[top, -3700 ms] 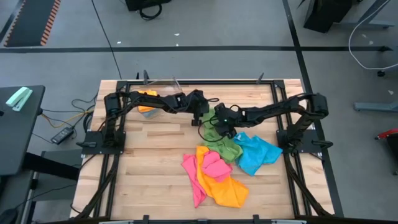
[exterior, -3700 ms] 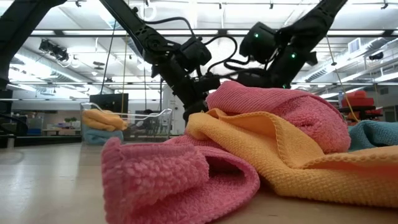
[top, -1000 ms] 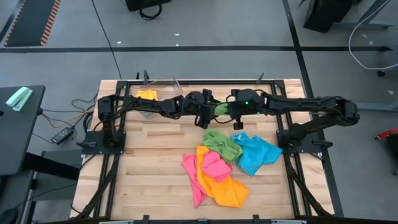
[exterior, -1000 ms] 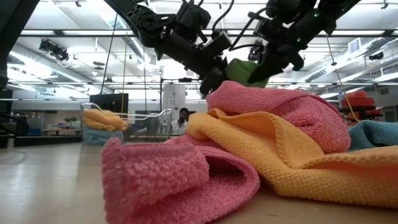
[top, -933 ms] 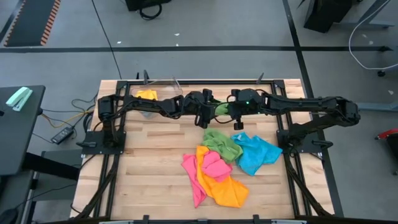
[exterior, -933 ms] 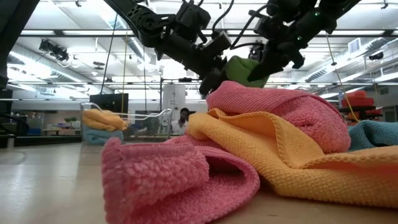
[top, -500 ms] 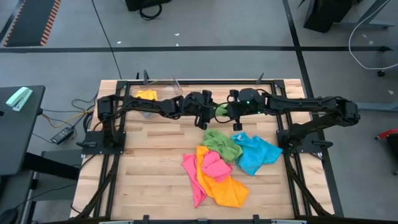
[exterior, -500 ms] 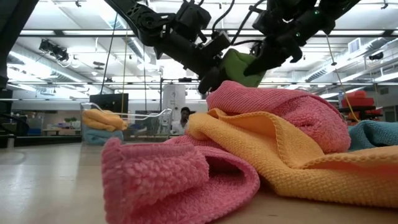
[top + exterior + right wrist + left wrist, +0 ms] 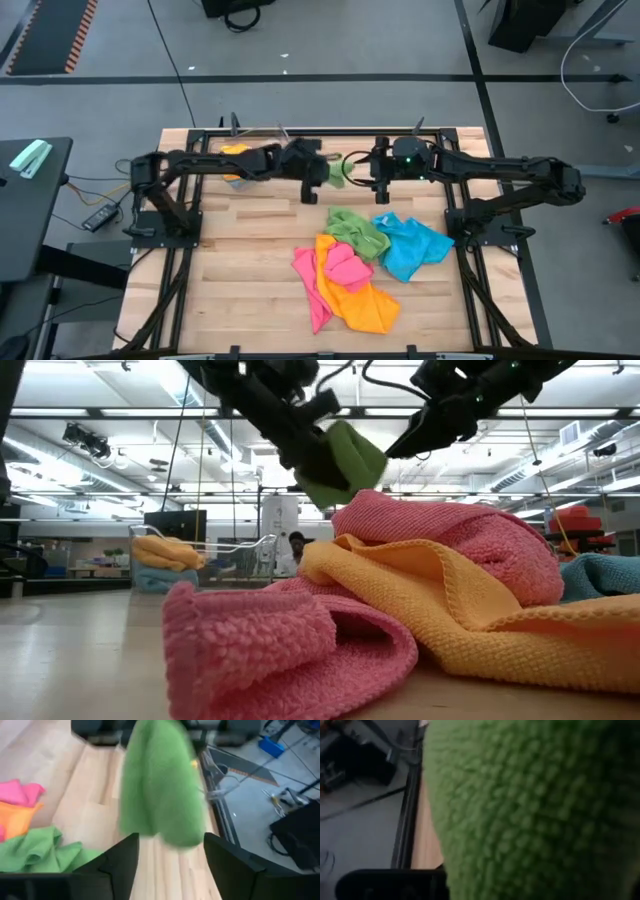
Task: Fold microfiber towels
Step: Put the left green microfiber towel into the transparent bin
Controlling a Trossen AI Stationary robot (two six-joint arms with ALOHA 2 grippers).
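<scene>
While you look across the wooden table [image 9: 250,250] from its near edge, the closest thing is a loose heap of microfiber towels: a pink towel [image 9: 270,650] crumpled in front, an orange-yellow towel [image 9: 450,620] draped over it, and a second pink towel [image 9: 440,535] bunched on top. From above, that heap sits in the near middle of the table, with an unfolded green towel [image 9: 358,232] touching its far side and a blue towel [image 9: 412,246] just beside it toward your right arm. Farther back, above the table's far middle, your left gripper [image 9: 318,177] is closed on a folded green towel [image 9: 345,460], which hangs in the air clear of the heap; in the left wrist view its green weave fills nearly the whole picture. Just beside it, your right gripper [image 9: 170,865] has its fingers spread apart and holds nothing; the right wrist view shows the folded green towel hanging beyond those open fingers, not touching them. Beyond the left arm, at the table's far left corner, a clear plastic bin [image 9: 205,565] holds a folded orange-yellow towel [image 9: 165,550] resting on a blue one. Past the table, a person [image 9: 295,552] stands far off in the room.
</scene>
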